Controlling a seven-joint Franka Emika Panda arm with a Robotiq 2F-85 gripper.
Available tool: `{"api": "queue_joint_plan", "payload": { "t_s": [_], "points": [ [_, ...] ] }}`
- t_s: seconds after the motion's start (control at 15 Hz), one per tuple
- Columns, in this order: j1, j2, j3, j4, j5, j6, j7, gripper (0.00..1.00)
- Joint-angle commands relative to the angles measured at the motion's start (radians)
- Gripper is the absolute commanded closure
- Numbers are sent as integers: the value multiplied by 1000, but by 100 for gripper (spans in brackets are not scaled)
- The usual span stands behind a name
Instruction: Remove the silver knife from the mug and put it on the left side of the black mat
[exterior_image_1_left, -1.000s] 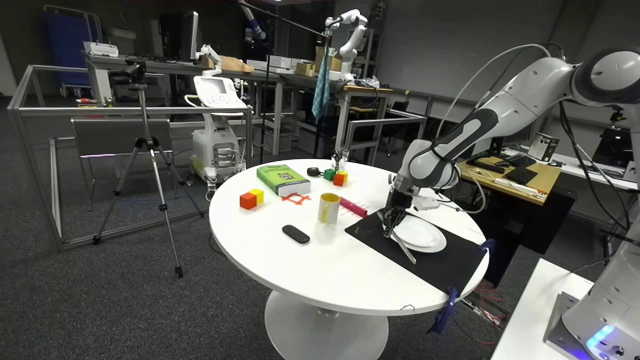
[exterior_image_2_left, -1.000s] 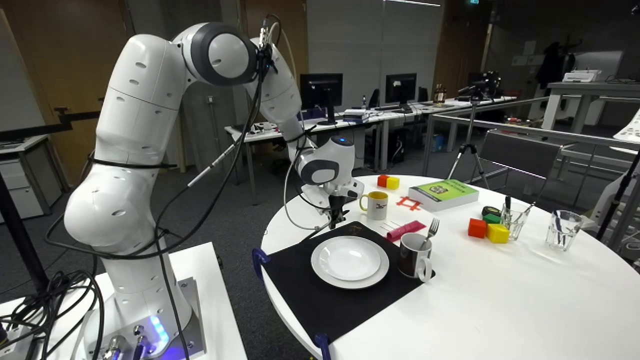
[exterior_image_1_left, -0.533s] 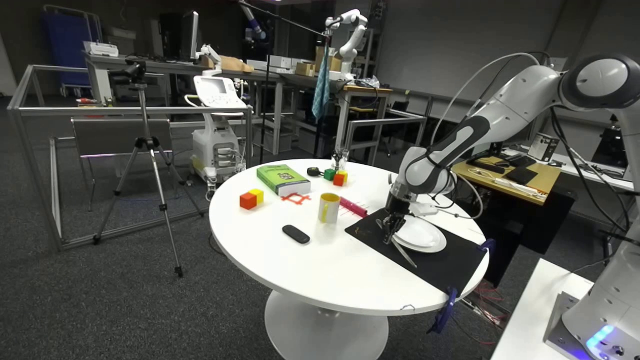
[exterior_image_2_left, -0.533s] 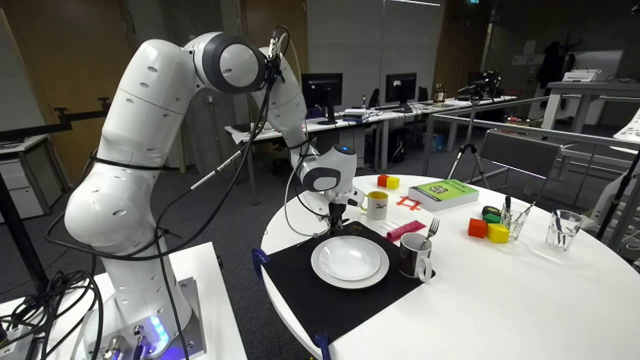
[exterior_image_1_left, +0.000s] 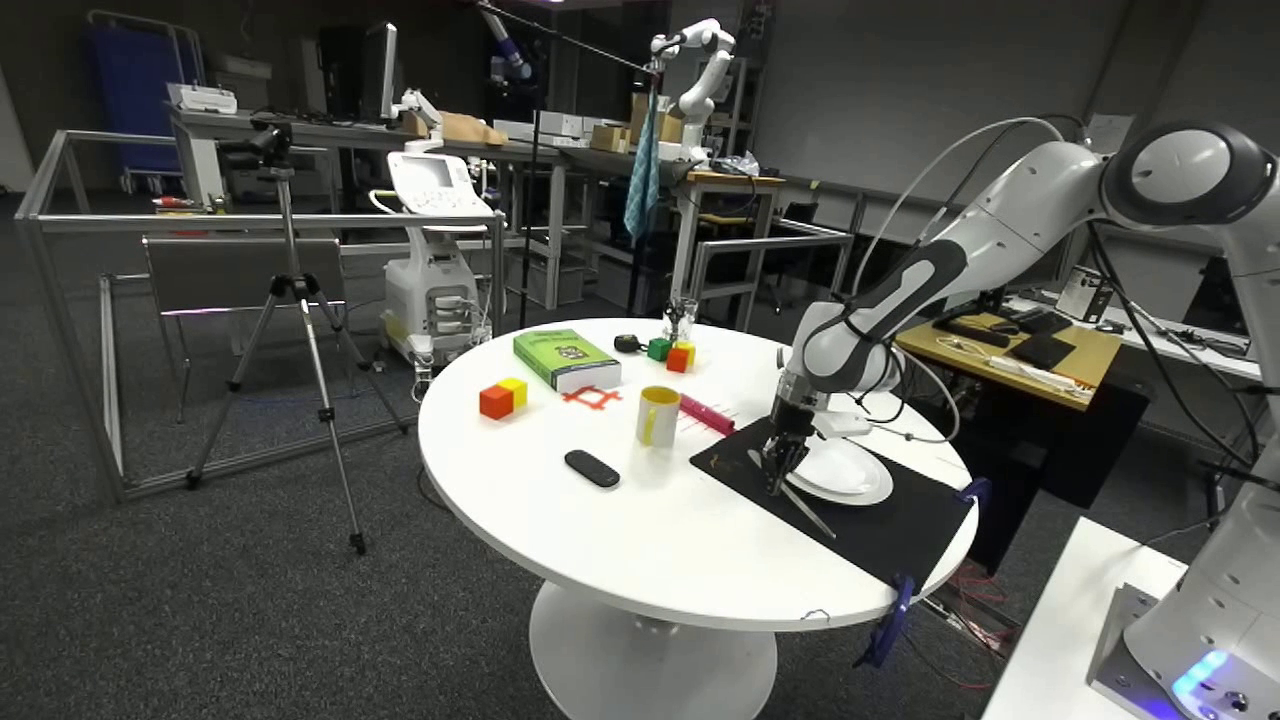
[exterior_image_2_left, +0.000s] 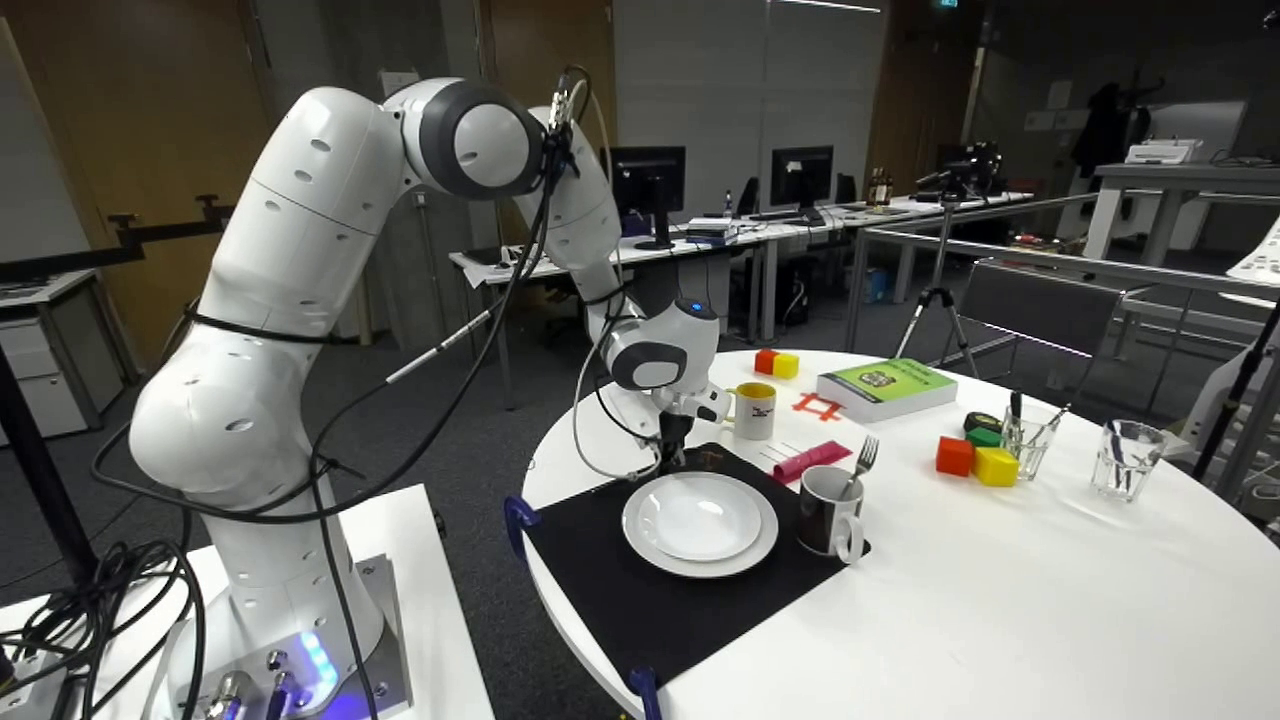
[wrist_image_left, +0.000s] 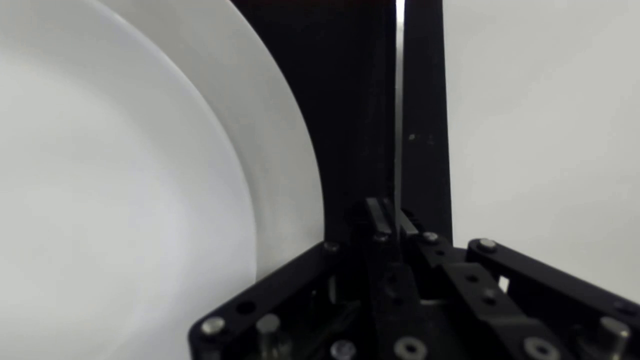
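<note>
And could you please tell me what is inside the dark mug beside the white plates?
A metal fork stands tilted in the dark mug, tines up; its lower end, and anything else at the bottom, is hidden by the mug's side.

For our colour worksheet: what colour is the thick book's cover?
The cover is mostly green, clearest in an exterior view.

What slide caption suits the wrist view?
Black gripper closed on slim silver knife over black mat, beside round white plates.

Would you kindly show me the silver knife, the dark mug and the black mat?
Silver knife (wrist_image_left: 399, 110), in the wrist view: its thin length.
Dark mug (exterior_image_2_left: 818, 520), in an exterior view: its outer wall.
Black mat (exterior_image_2_left: 665, 620), in an exterior view: its bare surface.
</note>
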Motion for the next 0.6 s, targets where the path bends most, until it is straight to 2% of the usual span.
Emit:
{"api": "queue_joint_plan", "payload": {
  "t_s": [0.0,0.2,0.27,0.33,0.53],
  "points": [
    [41,1,-42,25,-35,-37,49,99],
    [75,2,-76,28,-82,-35,67,99],
    [83,4,-83,32,-99,-39,69,72],
    [92,3,-90,35,-113,-52,77,71],
    [99,7,-94,44,-137,-64,71,47]
  ]
}}
